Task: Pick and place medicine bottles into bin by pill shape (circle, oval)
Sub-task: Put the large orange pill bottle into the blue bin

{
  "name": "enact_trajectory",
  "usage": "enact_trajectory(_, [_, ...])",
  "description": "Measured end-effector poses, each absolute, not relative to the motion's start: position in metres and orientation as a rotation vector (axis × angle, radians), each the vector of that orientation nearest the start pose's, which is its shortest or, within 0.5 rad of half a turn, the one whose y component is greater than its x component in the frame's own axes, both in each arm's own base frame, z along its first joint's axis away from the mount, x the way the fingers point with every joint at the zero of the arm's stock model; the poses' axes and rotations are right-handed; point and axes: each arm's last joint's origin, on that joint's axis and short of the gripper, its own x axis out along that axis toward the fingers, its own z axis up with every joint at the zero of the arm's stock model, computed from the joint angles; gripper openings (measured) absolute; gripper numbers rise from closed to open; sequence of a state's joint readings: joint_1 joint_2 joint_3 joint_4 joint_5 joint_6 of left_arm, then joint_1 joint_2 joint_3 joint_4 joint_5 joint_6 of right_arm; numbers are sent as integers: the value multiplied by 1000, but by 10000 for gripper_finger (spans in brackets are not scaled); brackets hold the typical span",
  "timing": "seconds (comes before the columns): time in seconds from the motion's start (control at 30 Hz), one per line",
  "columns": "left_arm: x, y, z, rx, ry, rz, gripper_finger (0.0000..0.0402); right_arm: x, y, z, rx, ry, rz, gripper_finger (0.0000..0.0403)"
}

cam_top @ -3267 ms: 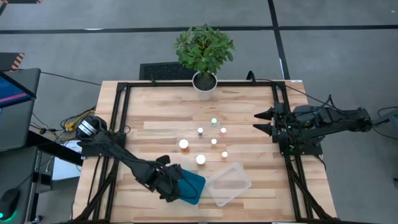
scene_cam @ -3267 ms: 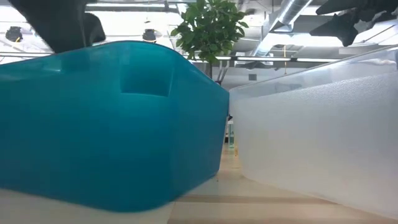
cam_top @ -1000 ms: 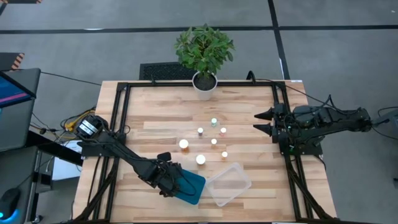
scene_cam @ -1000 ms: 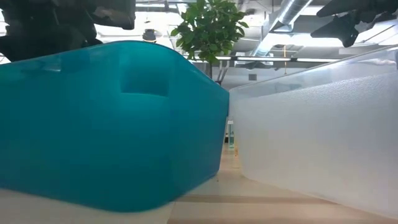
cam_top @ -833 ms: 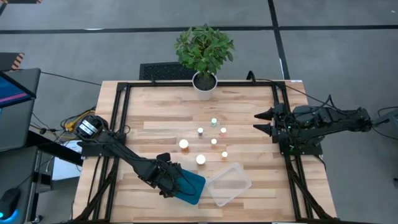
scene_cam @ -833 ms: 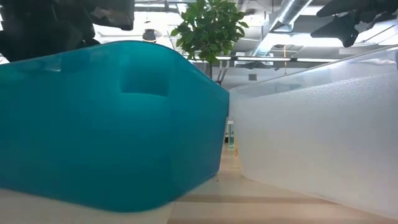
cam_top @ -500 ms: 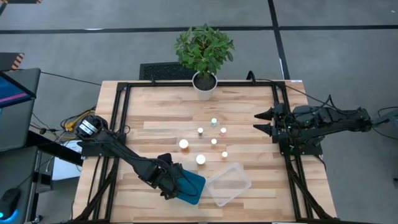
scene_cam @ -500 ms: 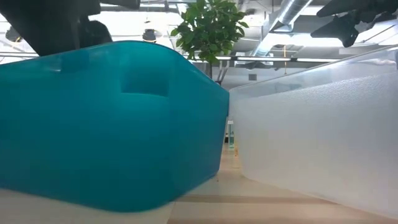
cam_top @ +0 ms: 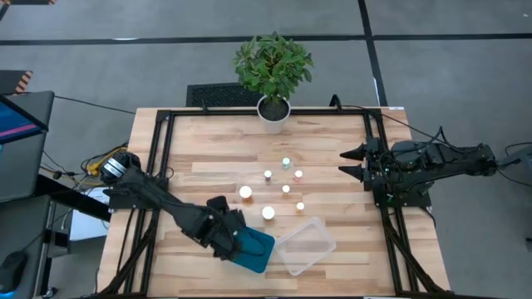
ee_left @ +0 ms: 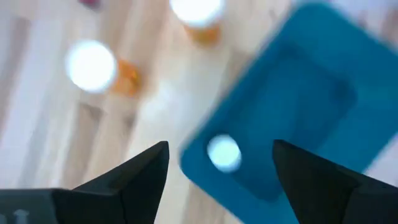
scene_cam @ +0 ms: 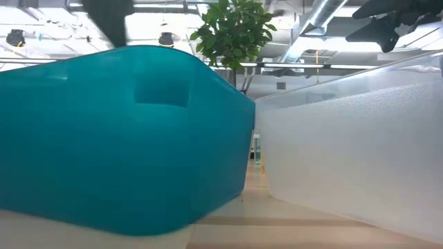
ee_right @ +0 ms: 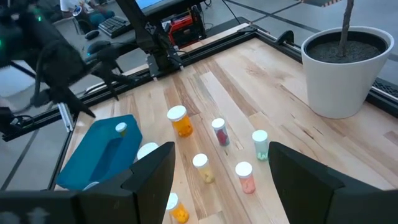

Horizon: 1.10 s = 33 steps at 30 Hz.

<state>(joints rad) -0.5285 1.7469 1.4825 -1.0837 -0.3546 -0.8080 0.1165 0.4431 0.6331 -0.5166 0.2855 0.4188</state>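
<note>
Overhead, the left gripper (cam_top: 235,238) hangs spread wide over the teal bin (cam_top: 256,250), where one white-capped bottle (ee_left: 223,153) already lies inside. Seven medicine bottles (cam_top: 286,189) stand on the table (cam_top: 208,149) at the bin's 1 o'clock; the clear bin (cam_top: 304,245) sits at its 3 o'clock. The right gripper (cam_top: 347,162), fingers apart, waits at the table's 3 o'clock edge.

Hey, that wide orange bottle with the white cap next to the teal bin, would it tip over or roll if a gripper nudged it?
The wide orange bottle stands upright and looks squat, so it probably slides rather than tips. If toppled, its round body would likely roll across the smooth wooden table.
</note>
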Motion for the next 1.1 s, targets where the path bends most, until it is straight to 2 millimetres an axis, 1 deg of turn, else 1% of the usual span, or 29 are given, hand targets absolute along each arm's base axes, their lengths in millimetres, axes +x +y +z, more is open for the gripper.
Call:
enact_trajectory(0.1, [307,-141,280,-158,1083,406,283,101,4,291,349,280,-231,271])
enact_trajectory(0.17, [312,-127,287,-146,1045,416,284,102,4,291,349,280,-231,271])
enact_trajectory(0.27, [319,-106,285,-98,1057,421,284,101,4,291,349,280,-231,271])
enact_trajectory(0.37, [323,-86,275,-51,1098,423,284,101,4,291,349,280,-231,271])
enact_trajectory(0.47, [329,-71,256,-49,1106,390,284,101,4,291,349,281,-231,271])
enact_trajectory(0.57, [331,-58,240,-44,1115,372,284,101,4,291,349,280,-231,271])
enact_trajectory(0.7, [327,-39,219,-58,1163,372,284,101,4,291,342,282,-230,271])
enact_trajectory(0.83, [329,-32,209,-100,1155,305,284,101,4,291,339,283,-232,271])
enact_trajectory(1.1, [331,-28,209,-81,1147,281,284,101,3,289,334,304,-236,271])
